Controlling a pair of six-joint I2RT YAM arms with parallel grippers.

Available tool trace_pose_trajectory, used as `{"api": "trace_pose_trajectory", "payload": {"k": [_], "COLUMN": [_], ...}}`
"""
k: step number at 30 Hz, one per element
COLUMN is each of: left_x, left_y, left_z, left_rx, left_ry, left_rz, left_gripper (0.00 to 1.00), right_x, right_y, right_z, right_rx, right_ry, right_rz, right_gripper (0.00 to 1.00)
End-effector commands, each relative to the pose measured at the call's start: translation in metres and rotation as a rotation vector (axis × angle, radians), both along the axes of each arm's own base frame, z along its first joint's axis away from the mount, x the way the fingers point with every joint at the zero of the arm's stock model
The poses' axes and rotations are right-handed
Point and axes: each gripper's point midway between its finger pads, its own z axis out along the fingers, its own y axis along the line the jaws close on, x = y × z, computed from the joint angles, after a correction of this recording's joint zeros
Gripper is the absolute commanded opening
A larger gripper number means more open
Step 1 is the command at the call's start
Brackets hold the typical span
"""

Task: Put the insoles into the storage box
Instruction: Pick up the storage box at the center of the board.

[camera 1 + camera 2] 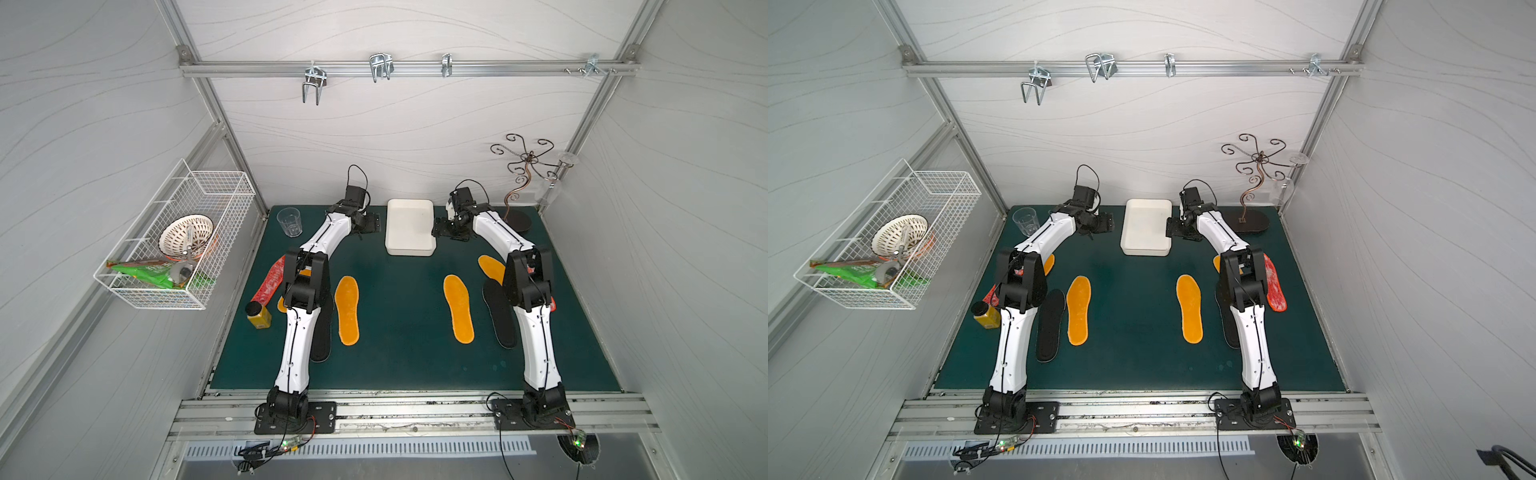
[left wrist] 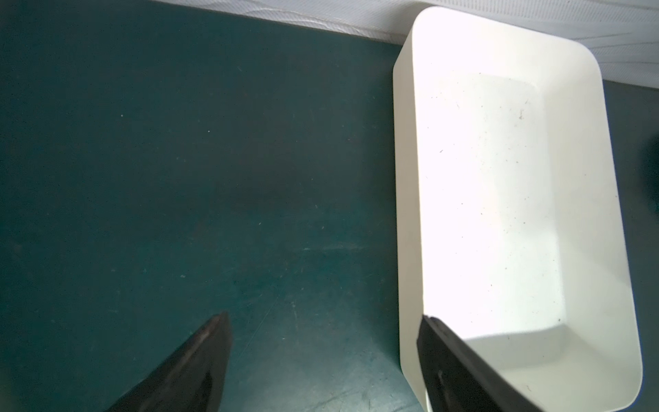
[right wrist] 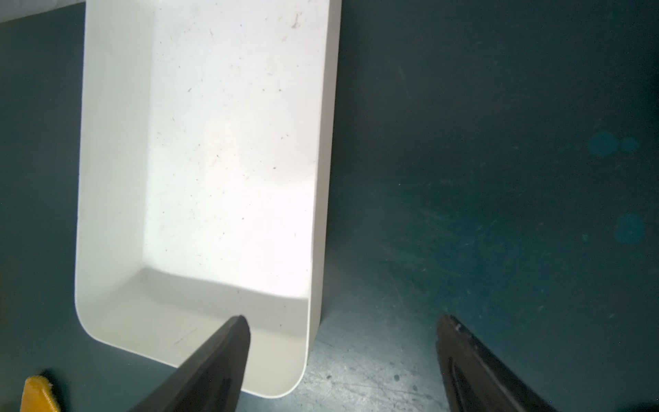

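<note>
even bright overhead light, storage box (image 2: pixel 499 178) floor overexposed, wide-angle edges bowed

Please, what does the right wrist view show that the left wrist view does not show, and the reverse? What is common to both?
Only the right wrist view shows the tip of an orange-yellow insole at the picture's edge, and the right pincer, open. Only the left wrist view shows the left pincer, open. Both show a strip of the white back wall, and the white storage box, with nothing in it, on the green mat. In each view the pincer appears to straddle one long wall of the box.
</note>
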Motion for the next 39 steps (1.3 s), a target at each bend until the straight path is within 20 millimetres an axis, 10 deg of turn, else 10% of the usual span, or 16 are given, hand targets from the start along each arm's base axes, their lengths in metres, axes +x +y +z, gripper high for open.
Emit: {"api": "trace_pose_trajectory", "payload": {"k": [1,15,39], "left_x": [0.013,0.041,0.041], "left_y": [-0.013,-0.057,-0.076], "left_z": [-0.008,-0.012,-0.029], "left_rx": [-0.022,-0.099,-0.131], "left_ry": [-0.032,-0.091,-0.075], "left_rz": [-0.038,-0.087,-0.141], "left_gripper": [0.87,0.7,0.23], "right_x": [-0.002,0.032,0.044], "right_y": [0.008,0.012,0.028], "right_z": [-0.009,-0.023,-0.043], "right_rx": [-0.029,-0.054,-0.02], "right_ry": [0.02,-0.018,-0.029], "right_rz": [-0.009,-0.037,-0.01], "right_gripper": [0.85,0.64,0.22]}}
